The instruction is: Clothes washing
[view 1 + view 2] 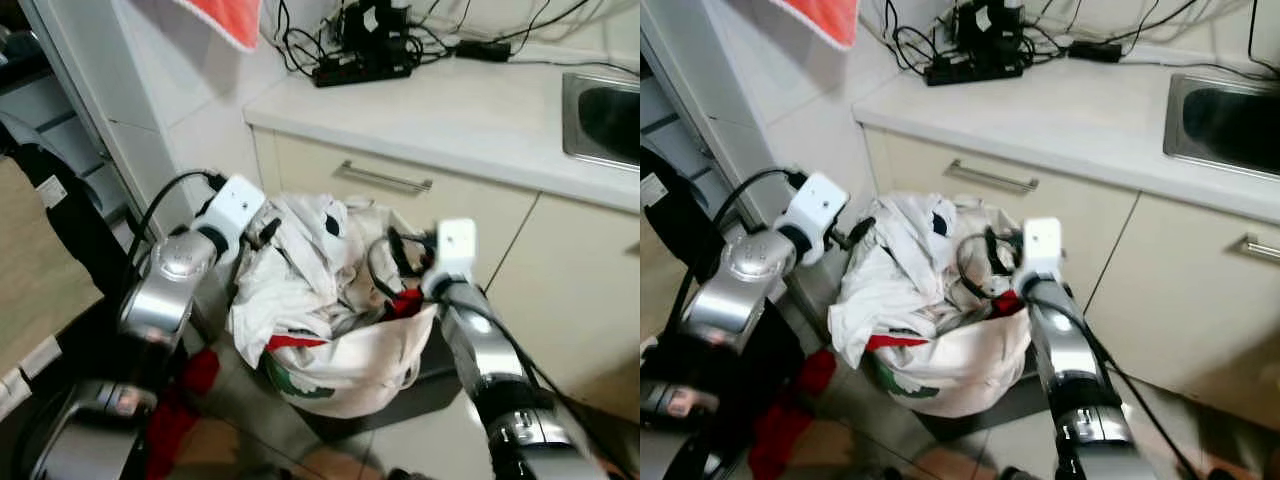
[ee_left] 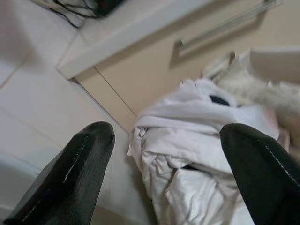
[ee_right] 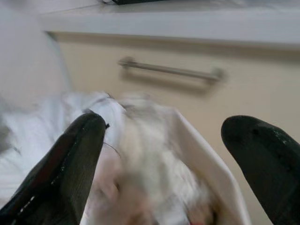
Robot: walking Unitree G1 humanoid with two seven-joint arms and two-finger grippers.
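A heap of white clothes (image 1: 310, 270) fills a white laundry bag (image 1: 350, 370) with red and green print, standing on a low black box before a cream cabinet. A red piece (image 1: 405, 300) shows at the bag's right rim. My left gripper (image 1: 266, 232) is at the heap's upper left edge, open, with the white cloth (image 2: 197, 140) between and beyond its fingers (image 2: 79, 173). My right gripper (image 1: 395, 255) hangs over the bag's right side, also open, holding nothing; its fingers (image 3: 70, 164) frame the blurred clothes and bag rim (image 3: 206, 159).
A red cloth (image 1: 180, 410) lies on the floor at the lower left. The cabinet's drawer handle (image 1: 385, 178) is right behind the bag. On the counter (image 1: 450, 110) are a power strip with cables (image 1: 365, 60) and a sink (image 1: 605, 120). An orange towel (image 1: 225, 20) hangs above.
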